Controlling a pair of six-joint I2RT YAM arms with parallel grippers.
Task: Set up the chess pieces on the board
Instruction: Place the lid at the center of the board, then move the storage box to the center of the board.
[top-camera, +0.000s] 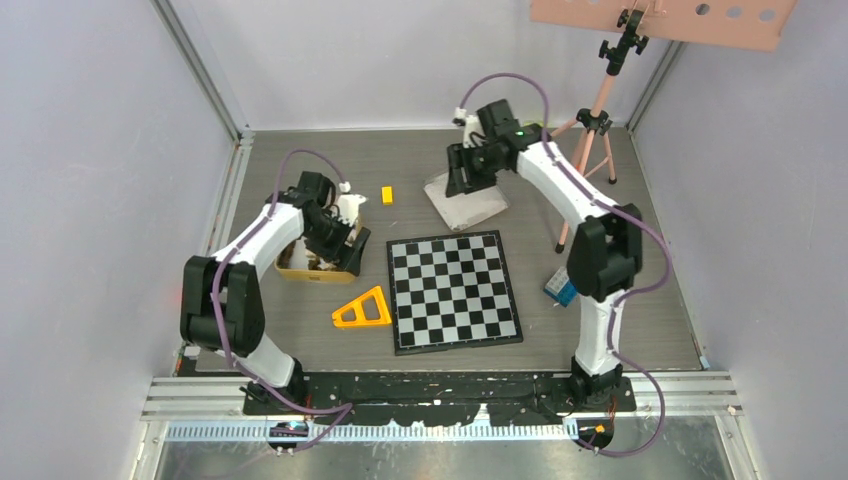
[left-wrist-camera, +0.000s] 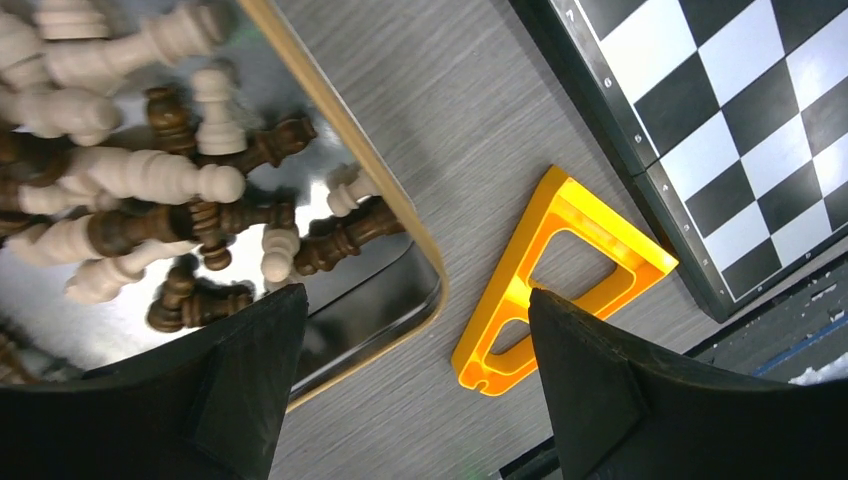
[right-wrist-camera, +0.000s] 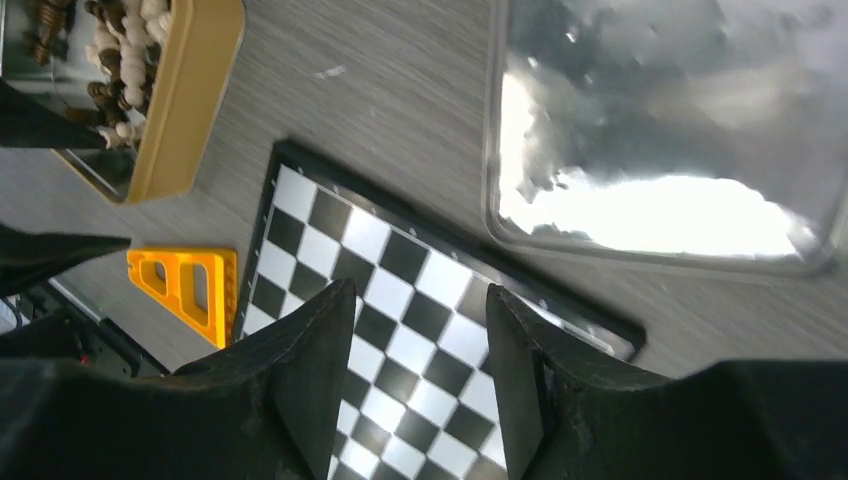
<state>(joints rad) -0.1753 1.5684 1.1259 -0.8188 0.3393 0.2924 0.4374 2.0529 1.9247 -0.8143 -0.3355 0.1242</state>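
Meanwhile, we find the chess pieces (left-wrist-camera: 150, 180) heaped in a gold tin (left-wrist-camera: 343, 135) by the desk's (top-camera: 300, 170) left edge, the board (top-camera: 453, 290) mid-desk; left end effector (left-wrist-camera: 415, 300) and right end effector (right-wrist-camera: 420, 295) gape apart.

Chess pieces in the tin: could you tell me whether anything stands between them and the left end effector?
Nothing visible does: the left end effector is open above the tin rim, and the chess pieces lie uncovered inside. An orange triangle lies flat between tin and board.
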